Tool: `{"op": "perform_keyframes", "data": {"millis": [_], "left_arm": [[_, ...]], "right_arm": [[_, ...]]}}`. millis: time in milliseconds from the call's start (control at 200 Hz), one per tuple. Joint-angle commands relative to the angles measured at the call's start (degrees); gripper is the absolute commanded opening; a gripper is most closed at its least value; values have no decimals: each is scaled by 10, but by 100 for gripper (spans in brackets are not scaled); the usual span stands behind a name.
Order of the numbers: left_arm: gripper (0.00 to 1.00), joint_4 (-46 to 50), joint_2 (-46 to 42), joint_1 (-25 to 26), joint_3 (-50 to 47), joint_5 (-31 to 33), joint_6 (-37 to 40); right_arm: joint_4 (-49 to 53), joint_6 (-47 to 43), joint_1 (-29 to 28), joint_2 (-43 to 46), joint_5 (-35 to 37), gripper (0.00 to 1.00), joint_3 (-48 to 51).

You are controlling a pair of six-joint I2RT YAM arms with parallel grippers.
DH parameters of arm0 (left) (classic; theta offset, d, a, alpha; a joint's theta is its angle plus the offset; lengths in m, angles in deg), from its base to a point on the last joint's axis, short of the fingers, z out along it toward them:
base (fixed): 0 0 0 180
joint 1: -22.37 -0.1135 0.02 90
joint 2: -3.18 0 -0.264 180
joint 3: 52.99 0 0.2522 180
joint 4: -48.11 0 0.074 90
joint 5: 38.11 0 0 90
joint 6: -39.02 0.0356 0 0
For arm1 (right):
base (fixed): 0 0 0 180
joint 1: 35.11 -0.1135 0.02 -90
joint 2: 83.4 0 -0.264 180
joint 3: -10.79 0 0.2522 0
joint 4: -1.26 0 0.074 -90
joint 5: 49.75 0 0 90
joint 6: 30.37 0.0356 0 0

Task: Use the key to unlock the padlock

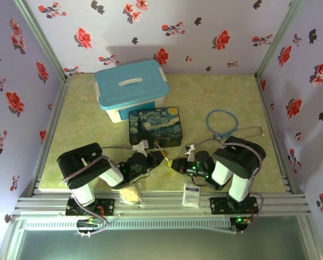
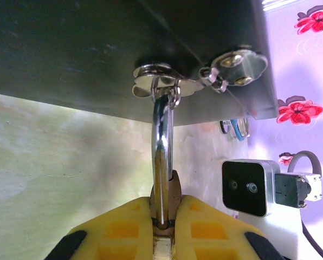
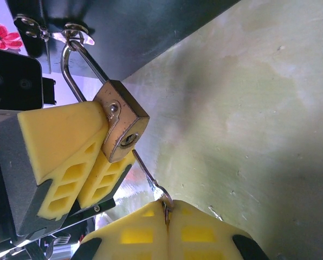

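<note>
My left tool is clamped on the padlock, whose shackle hangs through the hasp of the box, above the tabletop. My right tool is pinched together on the key. The keyhole face looks toward it. The key's long axis slants up toward the lock, but its tip sits just beside the body's lower edge, off the keyhole. I judge it needs a small sideways shift, then a push along that axis. The left fingers crowd one side; the tabletop side lies open.
</note>
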Motion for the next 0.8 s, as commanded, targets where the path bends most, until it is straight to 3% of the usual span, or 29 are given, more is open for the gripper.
{"op": "perform_keyframes", "data": {"millis": [0, 535, 795], "left_arm": [[0, -23, 6, -6, 0, -2, 14], [0, -79, 55, -5, 6, -34, 4], [0, -87, 38, -3, 8, -53, 7]], "right_arm": [[-12, 1, 6, -1, 0, 0, 2], [-12, 4, 20, 0, -10, 0, -15], [-12, 13, 68, -4, -69, 0, -33]]}}
